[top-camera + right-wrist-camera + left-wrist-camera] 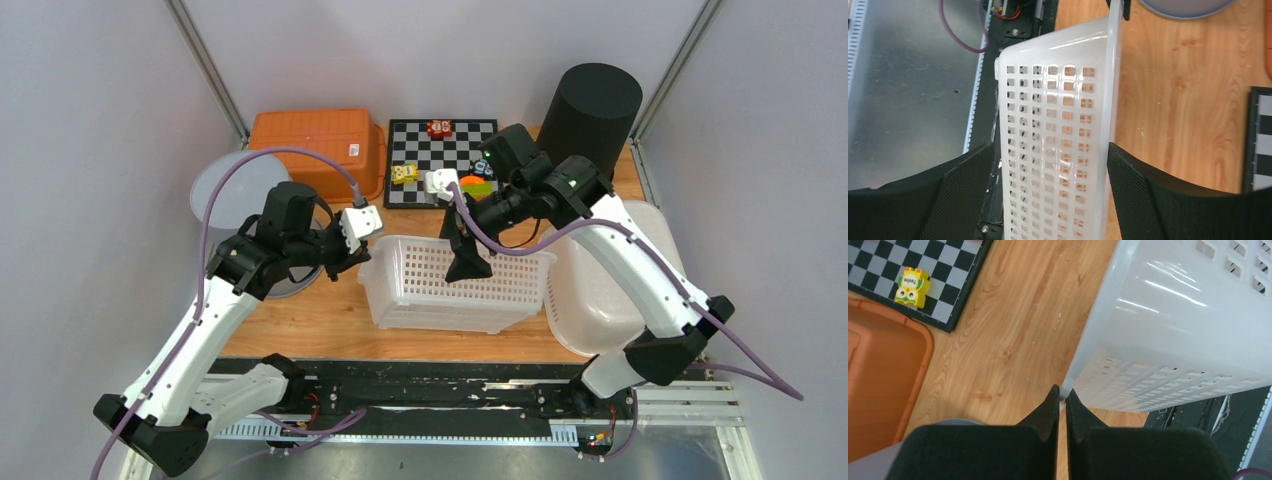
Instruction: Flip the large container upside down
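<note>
White perforated basket (430, 300) lies lengthwise left-to-right across the table (300, 325).

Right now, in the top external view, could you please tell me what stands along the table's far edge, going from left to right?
Orange bin → chessboard → black cylinder.

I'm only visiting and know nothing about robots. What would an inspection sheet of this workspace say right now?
Surface: wooden table, no spills seen.
Job's things: white basket mid-table, apparently tipped on its side.
Clutter: orange tub, grey disc, chessboard with toy blocks, black cylinder, pale tub.
Grippers: left gripper shut, tips beside the basket's corner; right gripper open, straddling the basket's wall.
Cables: purple cable on each arm.
Surroundings: grey walls.
</note>
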`<state>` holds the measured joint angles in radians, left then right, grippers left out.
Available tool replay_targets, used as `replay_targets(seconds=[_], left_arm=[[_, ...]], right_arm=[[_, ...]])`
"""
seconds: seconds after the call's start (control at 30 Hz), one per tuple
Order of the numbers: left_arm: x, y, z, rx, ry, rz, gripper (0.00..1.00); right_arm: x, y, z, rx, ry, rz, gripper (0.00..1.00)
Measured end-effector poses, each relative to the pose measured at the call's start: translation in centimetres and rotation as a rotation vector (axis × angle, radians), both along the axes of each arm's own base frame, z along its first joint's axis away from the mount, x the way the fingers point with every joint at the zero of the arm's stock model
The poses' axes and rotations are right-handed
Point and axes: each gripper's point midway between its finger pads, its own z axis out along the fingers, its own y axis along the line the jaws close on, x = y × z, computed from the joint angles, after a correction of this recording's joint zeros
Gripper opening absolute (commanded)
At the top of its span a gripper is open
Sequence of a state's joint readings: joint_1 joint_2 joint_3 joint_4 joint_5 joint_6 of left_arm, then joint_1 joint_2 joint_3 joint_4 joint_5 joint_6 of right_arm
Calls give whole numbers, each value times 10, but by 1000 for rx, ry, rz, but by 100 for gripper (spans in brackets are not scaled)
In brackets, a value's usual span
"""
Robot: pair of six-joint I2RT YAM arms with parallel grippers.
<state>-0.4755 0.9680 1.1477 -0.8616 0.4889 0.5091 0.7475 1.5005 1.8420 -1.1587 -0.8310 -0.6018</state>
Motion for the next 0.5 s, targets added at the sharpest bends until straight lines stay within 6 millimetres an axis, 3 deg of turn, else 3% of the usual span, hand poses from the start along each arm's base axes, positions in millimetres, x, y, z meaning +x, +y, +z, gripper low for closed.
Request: replay_targets(seconds=[0.5], left_arm=[[20, 21, -25, 3, 111, 119, 0]], right_arm=[[26, -64, 25, 29, -271, -227, 92]])
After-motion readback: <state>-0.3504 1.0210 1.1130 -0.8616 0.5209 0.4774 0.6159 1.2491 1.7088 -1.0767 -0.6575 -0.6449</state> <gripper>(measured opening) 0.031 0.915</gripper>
